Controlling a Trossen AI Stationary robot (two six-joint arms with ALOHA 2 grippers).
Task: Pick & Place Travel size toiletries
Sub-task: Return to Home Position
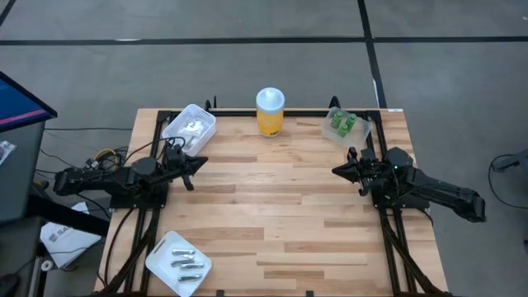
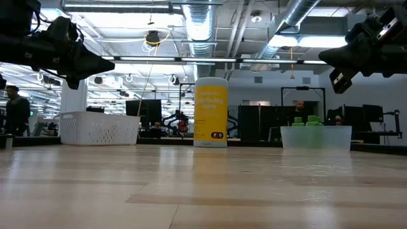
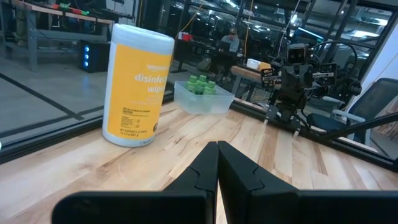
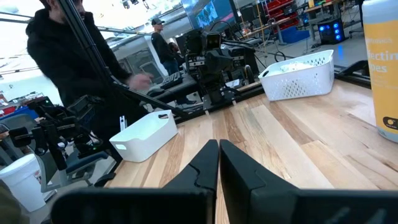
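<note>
Hovering above the table (image 1: 280,214), the left pincer (image 1: 198,163) and the right pincer (image 1: 338,171) are gripping nothing, fingers pressed together. Sorting is looking complete: white packets (image 1: 194,128) are lying in the white basket (image 1: 172,130), green round pieces (image 1: 342,124) in the clear tub (image 1: 330,135), and silvery tubes (image 1: 186,264) in the white tray (image 1: 165,247). Only parking the arms seems to be remaining.
</note>
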